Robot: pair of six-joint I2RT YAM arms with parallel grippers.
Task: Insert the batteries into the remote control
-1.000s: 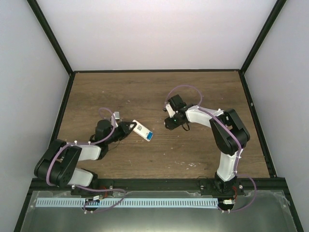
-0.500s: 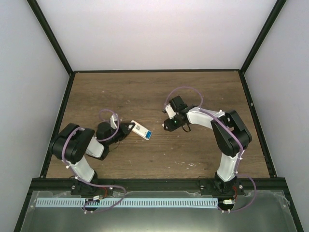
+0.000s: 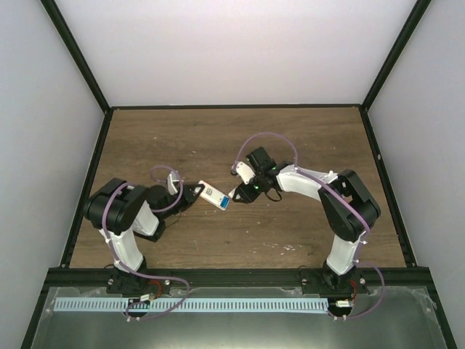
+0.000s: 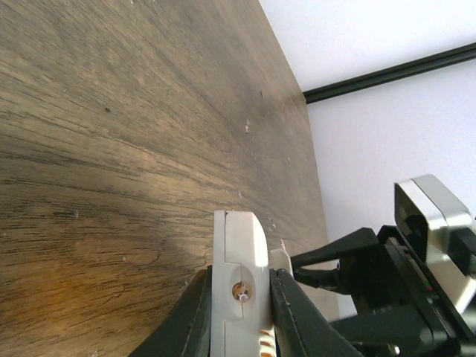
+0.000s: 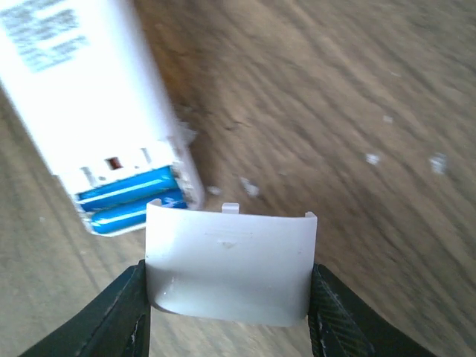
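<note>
From above, the left claw (image 3: pixel 197 190) reaches right over the brown wooden bench (image 3: pixel 305 138) and pinches the near end of the remote control (image 3: pixel 211 194). The handset lies slantwise just left of the bench's middle, its blue end pointing towards the right arm. The right claw (image 3: pixel 238 195) sits just beside that blue end. From this height I cannot tell whether the two touch.

In the left wrist view the remote control (image 4: pixel 236 245) is seen edge-on, a narrow white slab standing upright between the two black fingers (image 4: pixel 290 305), which press against its flat sides. Wood grain runs behind it. Whether the handset rests on the bench or hangs a little above it is hard to judge here. Dark parts of the right arm and a grey-and-white block show at the right edge.

In the right wrist view the right claw (image 5: pixel 228 297) is closed on a white cover (image 5: pixel 227 260), a curved panel with small tabs along its far edge, probably the battery door, gripped by its two short sides. Just beyond that edge lies the open end of the remote control (image 5: pixel 89 97). The batteries (image 5: pixel 130 201) sit there side by side in the compartment as two bright blue cylinders. The cover's left corner is near the compartment, but the panel is not seated on it. Pale specks dot the bench (image 5: pixel 357 82) nearby.
</note>
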